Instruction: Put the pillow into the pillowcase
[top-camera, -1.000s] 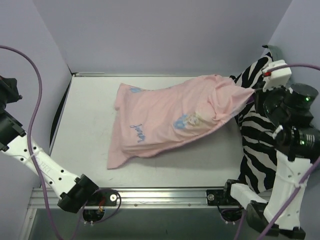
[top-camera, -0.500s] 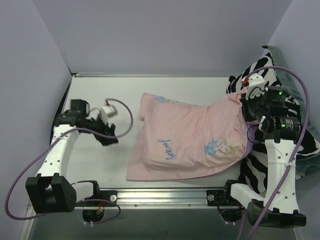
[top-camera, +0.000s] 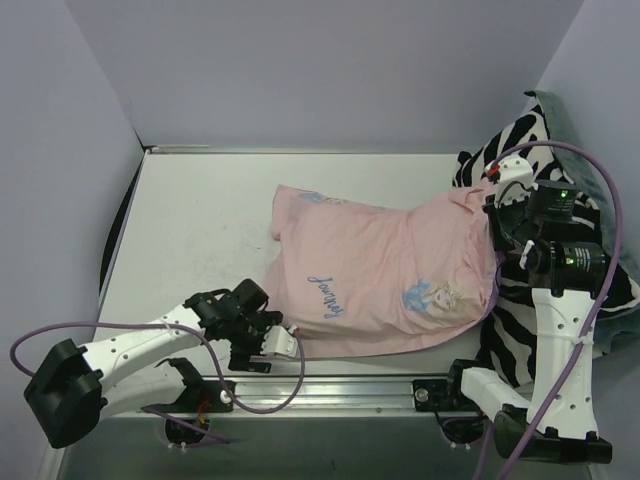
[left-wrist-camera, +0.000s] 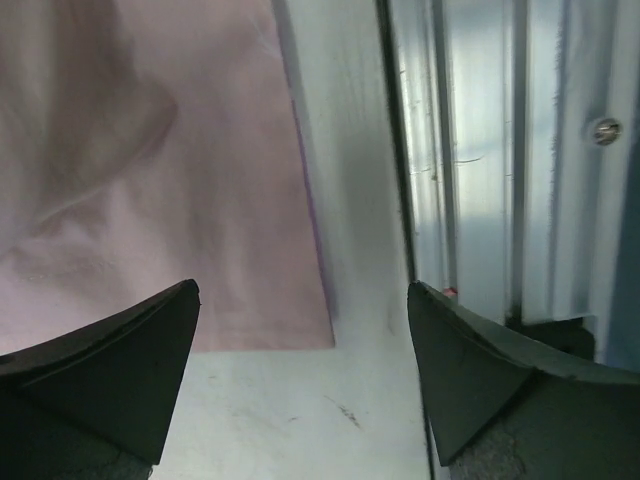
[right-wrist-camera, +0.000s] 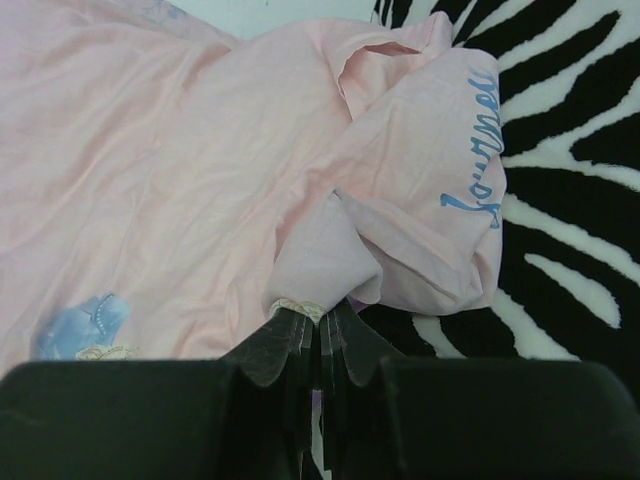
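Pinching a gathered fold of the pillowcase (right-wrist-camera: 150, 150) at its right end, the right gripper (right-wrist-camera: 315, 335) holds its jaws closed on the pink fabric, right beside the zebra-striped blanket (right-wrist-camera: 570, 150). The case lies pale pink side out across the middle of the table (top-camera: 200, 230) and looks empty. The left gripper (left-wrist-camera: 302, 292) sits low at the case's near left corner, jaws spread wide and gripping nothing. The fabric's corner lies flat just ahead of its fingertips, next to the front rail (top-camera: 340, 385).

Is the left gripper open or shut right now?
Open: the left gripper has its fingers wide apart, nothing held; the pillowcase corner shows beneath the gap.
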